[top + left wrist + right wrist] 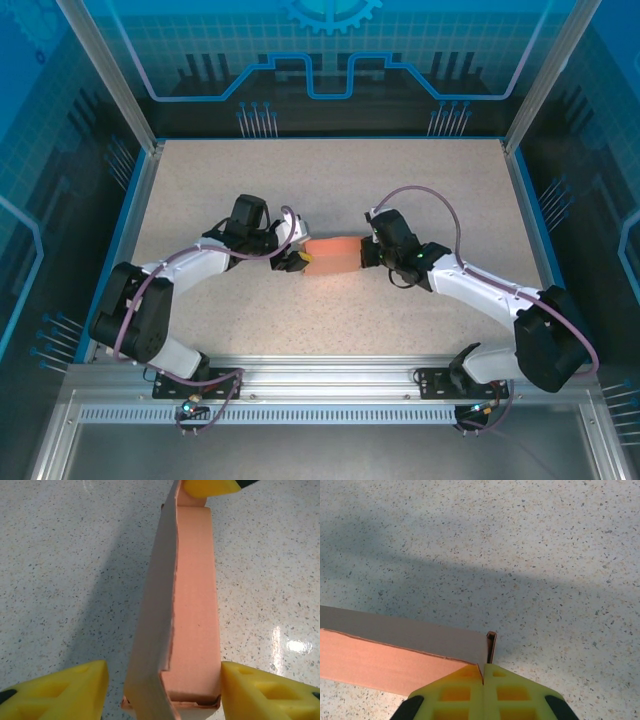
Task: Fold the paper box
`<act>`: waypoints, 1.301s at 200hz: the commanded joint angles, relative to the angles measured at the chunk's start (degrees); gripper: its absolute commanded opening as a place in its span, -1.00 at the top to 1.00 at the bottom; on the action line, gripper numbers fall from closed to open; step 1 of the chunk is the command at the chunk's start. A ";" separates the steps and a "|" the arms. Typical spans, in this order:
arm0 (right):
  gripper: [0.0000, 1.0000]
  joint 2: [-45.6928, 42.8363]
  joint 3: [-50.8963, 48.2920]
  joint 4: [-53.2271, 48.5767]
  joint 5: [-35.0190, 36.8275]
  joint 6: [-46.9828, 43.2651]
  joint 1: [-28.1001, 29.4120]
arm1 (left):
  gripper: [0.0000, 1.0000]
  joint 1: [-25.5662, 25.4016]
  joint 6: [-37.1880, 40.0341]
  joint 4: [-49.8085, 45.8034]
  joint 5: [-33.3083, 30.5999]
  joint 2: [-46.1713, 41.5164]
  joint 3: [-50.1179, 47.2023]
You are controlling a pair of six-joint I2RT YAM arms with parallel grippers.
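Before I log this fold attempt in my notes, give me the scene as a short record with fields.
surface: speckled table
paper box: salmon-orange, shaped into a long narrow box, lying between the two tools
long flap: loose along one side, standing away from the box, not tucked in
left tool: open, yellow pads on either side of one end of the box
right tool: shut, pinching thin card at the other end
fold status: not finished

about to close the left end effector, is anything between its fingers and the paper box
Nothing visible does: the paper box sits directly between the left end effector's open yellow fingers.
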 commanded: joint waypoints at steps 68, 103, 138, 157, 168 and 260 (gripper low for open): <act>0.92 0.47 3.23 -4.00 2.71 1.06 2.81 | -0.37 0.09 -13.40 4.29 -1.42 -9.93 -4.94; 0.92 0.68 3.18 -4.26 3.07 1.07 3.14 | -0.36 -3.65 -24.03 2.60 -13.07 -15.81 -6.60; 0.92 1.10 4.81 -4.09 3.07 0.98 3.48 | -0.24 -5.88 -30.38 0.75 -18.30 -17.74 -8.05; 0.92 1.44 5.00 -4.04 3.05 0.83 3.48 | -0.09 -7.04 -30.70 -0.07 -19.22 -17.37 -7.54; 0.92 1.47 5.09 -4.07 2.99 0.88 3.41 | 0.00 -7.70 -29.99 -1.58 -19.32 -16.78 -6.54; 0.92 1.82 4.83 -4.09 3.26 0.66 3.51 | 0.14 -9.19 -30.02 -7.38 -24.13 -16.14 -4.34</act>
